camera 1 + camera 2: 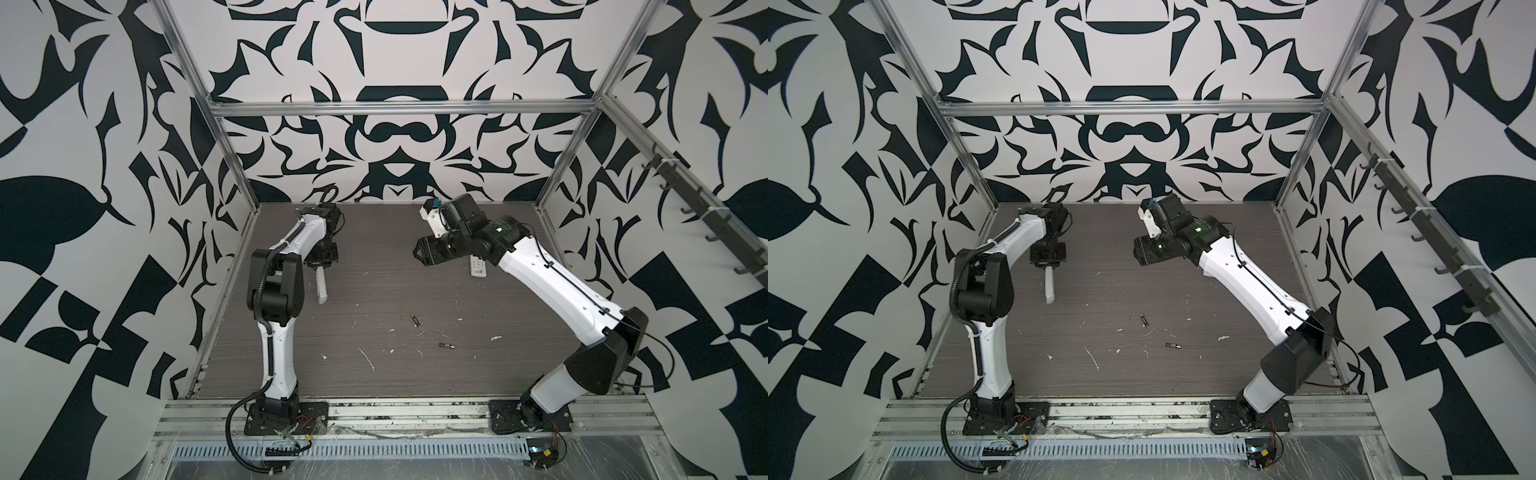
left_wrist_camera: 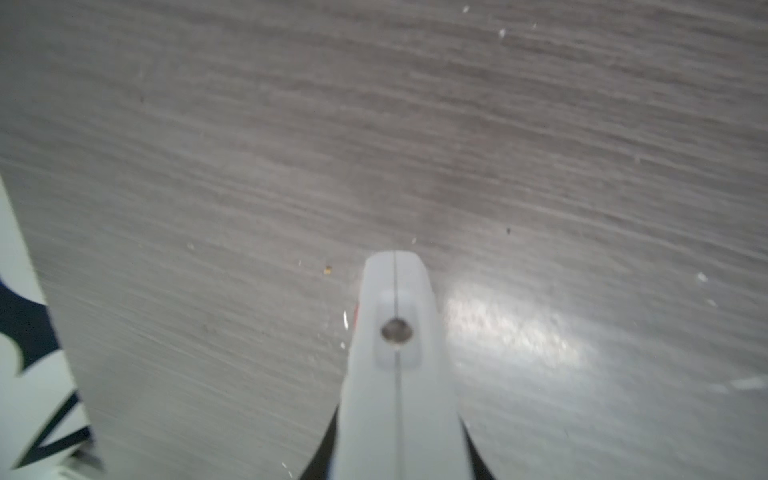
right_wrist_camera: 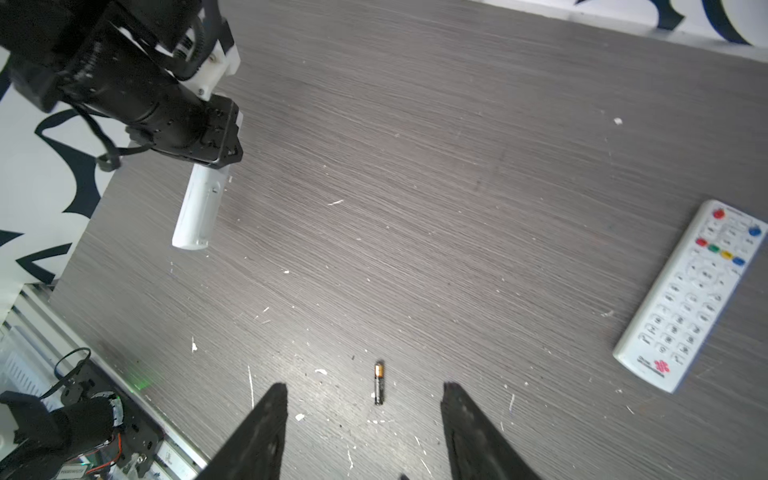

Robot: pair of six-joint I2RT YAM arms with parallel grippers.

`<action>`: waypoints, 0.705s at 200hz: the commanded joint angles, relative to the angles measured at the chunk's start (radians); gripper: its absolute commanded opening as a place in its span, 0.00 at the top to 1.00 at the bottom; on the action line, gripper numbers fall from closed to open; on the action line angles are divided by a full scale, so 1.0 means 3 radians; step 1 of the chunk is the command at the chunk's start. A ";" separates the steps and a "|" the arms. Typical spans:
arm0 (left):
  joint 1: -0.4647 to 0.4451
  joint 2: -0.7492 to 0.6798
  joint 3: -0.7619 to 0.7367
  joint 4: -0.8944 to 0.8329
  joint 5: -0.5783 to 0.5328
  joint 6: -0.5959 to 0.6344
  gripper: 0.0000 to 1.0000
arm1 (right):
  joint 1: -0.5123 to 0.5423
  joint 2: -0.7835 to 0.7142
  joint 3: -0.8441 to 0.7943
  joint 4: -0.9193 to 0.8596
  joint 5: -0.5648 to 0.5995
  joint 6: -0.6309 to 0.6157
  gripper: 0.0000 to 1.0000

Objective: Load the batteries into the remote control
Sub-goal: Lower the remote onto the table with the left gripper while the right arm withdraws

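tabletop (image 1: 374,382) – dark woodgrain, white flecks | left end effector (image 1: 316,270) clamped on white remote (image 1: 321,289), sticking out past its fingers | right end effector (image 3: 365,386) spread wide, empty, above tabletop | buttoned remote (image 3: 690,299) flat, face up, beside right end effector | battery (image 1: 414,320), second battery (image 1: 446,345) – loose ahead of right end effector, well apart from both remotes
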 commanded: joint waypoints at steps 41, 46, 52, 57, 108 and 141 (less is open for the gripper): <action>-0.0241 0.0657 0.0732 -0.0747 -0.0629 -0.0028 0.92 | -0.0289 -0.0285 -0.0249 0.0290 -0.0310 -0.0038 0.37; -0.0258 0.0691 0.0749 -0.0756 -0.0640 -0.0048 0.91 | -0.0295 -0.0286 -0.0252 0.0291 -0.0324 -0.0045 0.37; -0.0278 0.0721 0.0753 -0.0766 -0.0640 -0.0074 0.90 | -0.0308 -0.0282 -0.0256 0.0296 -0.0334 -0.0047 0.37; -0.0294 0.0734 0.0745 -0.0761 -0.0636 -0.0094 0.88 | -0.0316 -0.0283 -0.0251 0.0296 -0.0344 -0.0052 0.37; -0.0389 0.0680 0.0465 -0.0541 -0.0514 -0.0223 0.76 | -0.0355 -0.0257 -0.0193 0.0286 -0.0367 -0.0073 0.37; -0.0429 0.0610 0.0304 -0.0405 -0.0384 -0.0282 0.66 | -0.0373 -0.0226 -0.0119 0.0257 -0.0307 -0.0104 0.37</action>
